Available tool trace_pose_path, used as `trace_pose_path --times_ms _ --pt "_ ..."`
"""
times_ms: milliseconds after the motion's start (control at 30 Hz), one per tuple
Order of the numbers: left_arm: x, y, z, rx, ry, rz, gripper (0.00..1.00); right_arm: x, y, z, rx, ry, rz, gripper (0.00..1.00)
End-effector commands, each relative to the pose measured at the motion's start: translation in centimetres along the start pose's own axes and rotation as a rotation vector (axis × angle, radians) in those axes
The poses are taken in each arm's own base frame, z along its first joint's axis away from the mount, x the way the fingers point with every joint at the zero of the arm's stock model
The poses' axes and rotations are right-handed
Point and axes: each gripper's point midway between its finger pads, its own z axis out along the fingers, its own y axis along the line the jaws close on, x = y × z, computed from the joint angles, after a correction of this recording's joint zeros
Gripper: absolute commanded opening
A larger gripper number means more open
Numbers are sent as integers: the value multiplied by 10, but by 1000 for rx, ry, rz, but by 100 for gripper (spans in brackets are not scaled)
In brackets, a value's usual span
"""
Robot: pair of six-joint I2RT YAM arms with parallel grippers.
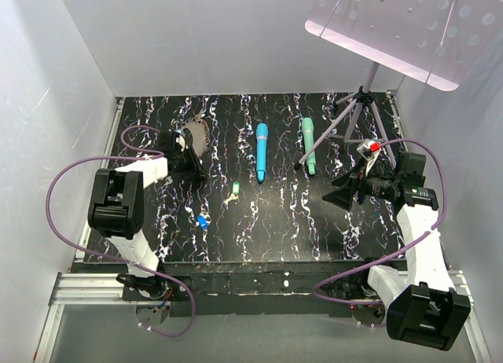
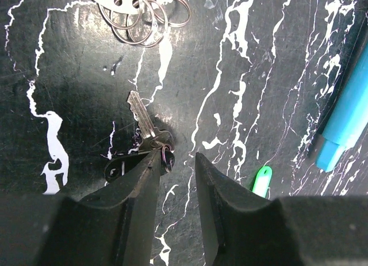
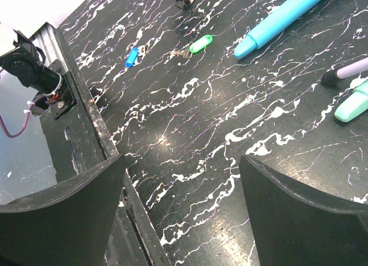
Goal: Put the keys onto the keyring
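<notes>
Keyring [image 2: 144, 15], a bunch of wire rings on a pale disc, lies at the top edge of the left wrist view, upper left of the table [image 1: 283, 221] in the top view. Just below it, apart from the rings, a metal key [image 2: 142, 119] lies flat with its blade pointing toward them. A small ring and a dark tag [image 2: 115, 169] sit at its head.

The left gripper [image 2: 178, 159] is at the bottom of that view, its fingers a narrow gap apart with only table between them. One fingertip covers the key's head; I cannot tell whether it touches.

A green key [image 1: 234, 188] lies near the table's middle, and a blue key [image 1: 203, 220] lies lower left of it, well apart from the keyring. A blue wand [image 1: 261, 151] and a teal wand [image 1: 309, 145] lie upright in the frame right of centre, with a tripod [image 1: 357, 104] beyond them.

The right gripper [image 3: 183, 162] hangs over bare table at centre right, spread wide and holding nothing.
</notes>
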Motion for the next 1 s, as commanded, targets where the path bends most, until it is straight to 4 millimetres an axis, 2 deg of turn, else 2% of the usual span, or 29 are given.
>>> trace_pose_path --times_ms 0,233,600,700,967 --pt "-7 5 1 -50 -11 34 30 -11 7 -2 -13 -17 -57 88" --pt "-7 6 5 -63 -5 42 24 -12 8 -2 -15 -18 -60 88" --pt "-6 10 5 -96 2 64 23 -12 9 -3 -17 -20 -63 88" --pt "-6 10 4 -102 1 70 17 -12 9 -3 -19 -20 -63 88" --pt "-7 10 2 -106 -2 80 14 -12 10 -3 -19 -20 -63 88"
